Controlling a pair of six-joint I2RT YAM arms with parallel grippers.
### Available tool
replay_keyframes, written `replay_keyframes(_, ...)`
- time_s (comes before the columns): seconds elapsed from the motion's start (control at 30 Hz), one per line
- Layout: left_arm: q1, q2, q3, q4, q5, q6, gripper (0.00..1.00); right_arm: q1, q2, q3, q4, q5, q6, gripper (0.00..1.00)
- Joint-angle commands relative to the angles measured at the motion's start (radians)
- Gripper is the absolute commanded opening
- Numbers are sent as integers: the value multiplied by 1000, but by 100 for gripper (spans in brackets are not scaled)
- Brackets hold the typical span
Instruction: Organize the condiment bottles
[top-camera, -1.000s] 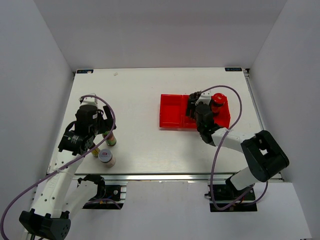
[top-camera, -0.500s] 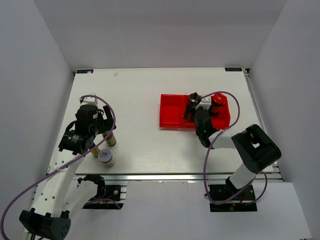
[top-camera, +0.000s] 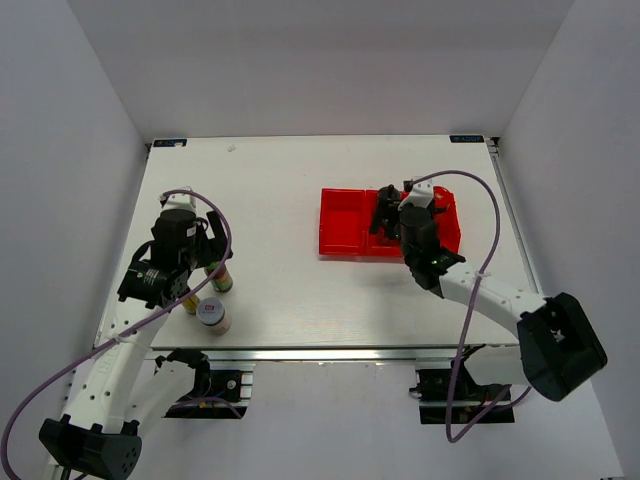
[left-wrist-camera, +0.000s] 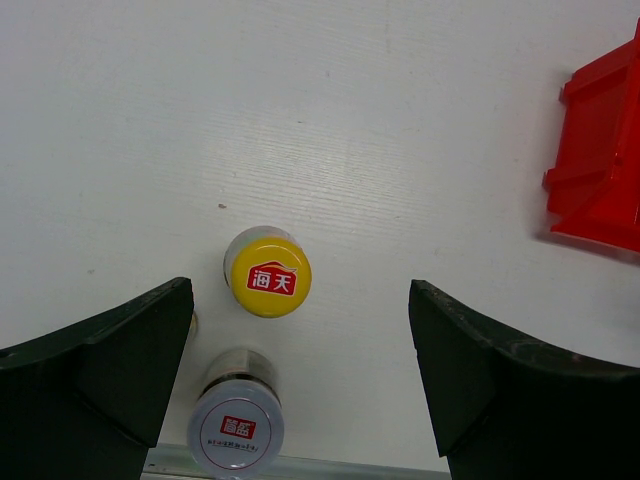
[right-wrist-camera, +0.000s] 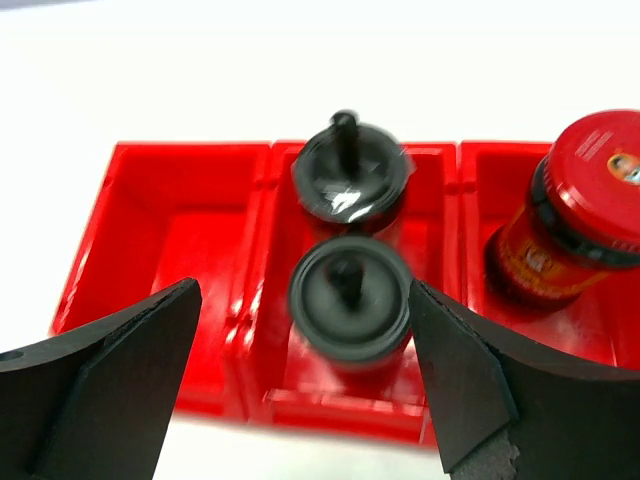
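The two shakers, one (right-wrist-camera: 350, 298) in front of the other (right-wrist-camera: 350, 178), share the middle compartment of the red tray (right-wrist-camera: 160, 210). The red-lidded jar (right-wrist-camera: 580, 200) stands in the compartment beside them, so like sits with like. Our right gripper (right-wrist-camera: 305, 288) hangs above the shakers, spread wide and holding nothing. Well apart from the tray, a yellow-capped bottle (left-wrist-camera: 265, 272), a silver-lidded jar (left-wrist-camera: 237, 428) and a second slim bottle (top-camera: 190, 303) stand upright close together on the table (left-wrist-camera: 300, 100). Our left gripper (left-wrist-camera: 302, 292) hovers over them, wide open and empty, straddling the yellow cap, which we judge is the next pick.
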Motion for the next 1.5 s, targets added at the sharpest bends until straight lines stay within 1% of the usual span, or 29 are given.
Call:
replay_keyframes(0.0, 1, -8, 6, -5, 1, -20, 98, 37, -74, 22, -135, -63, 9, 89)
replay_keyframes(0.07, 1, -2, 8, -21, -11, -37, 98, 60, -121, 19, -155, -89, 9, 89)
replay_keyframes(0.13, 0, 6, -3, -32, -37, -86, 98, 68, -149, 8, -159, -133, 29, 89)
replay_keyframes(0.3, 1, 20, -1, -74, -123, -163, 98, 68, -213, -41, -129, -173, 64, 89)
replay_keyframes(0.4, 1, 39, 0, -54, -92, -131, 98, 68, -235, -53, -136, -175, 66, 89)
replay_keyframes(0.47, 1, 85, 2, -60, -76, -113, 98, 68, -255, -63, -141, -170, 63, 89)
replay_keyframes(0.57, 1, 141, 8, -72, -94, -106, 98, 68, -293, -87, -146, -159, 58, 89)
replay_keyframes(0.7, 0, 181, 19, -42, -99, -67, 98, 68, -336, -107, -156, -161, 21, 89)
replay_keyframes(0.87, 0, 271, 45, -29, -37, -31, 98, 68, -388, -124, -184, -112, 20, 89)
replay_keyframes(1.03, 0, 287, 17, -9, -51, -34, 98, 67, -423, -141, -193, -61, 27, 89)
replay_keyframes(1.17, 1, 268, 17, -3, -89, -69, 95, 67, -439, -153, -190, -37, 38, 89)
replay_keyframes(1.27, 0, 245, -4, 17, -83, -89, 90, 68, -442, -159, -189, -18, 44, 89)
replay_keyframes(1.3, 1, 242, -6, 14, -85, -93, 85, 68, -443, -159, -189, -8, 46, 89)
replay_keyframes(1.4, 0, 236, -6, 11, -86, -105, 75, 67, -445, -164, -190, 9, 52, 89)
replay_keyframes(1.47, 1, 237, -1, 3, -82, -106, 72, 68, -448, -167, -193, 18, 55, 89)
